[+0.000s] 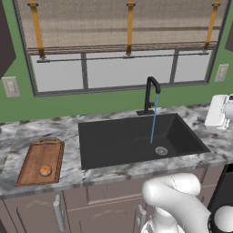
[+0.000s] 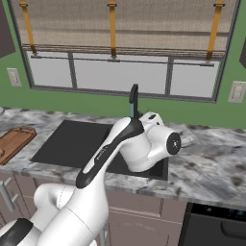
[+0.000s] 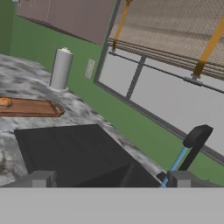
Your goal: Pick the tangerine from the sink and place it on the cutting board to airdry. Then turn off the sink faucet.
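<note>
Two-finger gripper (image 3: 109,178) is spread wide with nothing between the dark fingertips (image 3: 40,178), hovering above the large matte black rectangular sink (image 3: 65,151) and aimed toward the slim black faucet with the squared arch spout (image 3: 196,140), which sits up and to the right of the fingertips in the hand view. Water is on: a thin blue stream (image 1: 154,123) drops from the spout into the basin, landing just short of the round metal drain ring (image 1: 161,150). So the remaining target is the faucet. Judgement: rigid metal or hard plastic, fixed to the grey marbled counter (image 1: 68,132), nothing fragile, but slim and smooth, so pads may slide off sideways. Can't make out a separate lever from here; the small black base (image 1: 146,112) behind the sink and the upright stem are the only candidates for contact. I'd go for the stem low down or whatever handle sits at the base, pushing rather than pinching. The small round orange tangerine (image 1: 45,170) is already out of the sink, resting on the reddish-brown rectangular wooden cutting board (image 1: 38,157), well left of the sink on the counter, near the board's front end. Light, slightly soft-skinned, rolls easily, but the raised rim should keep it there.
</note>
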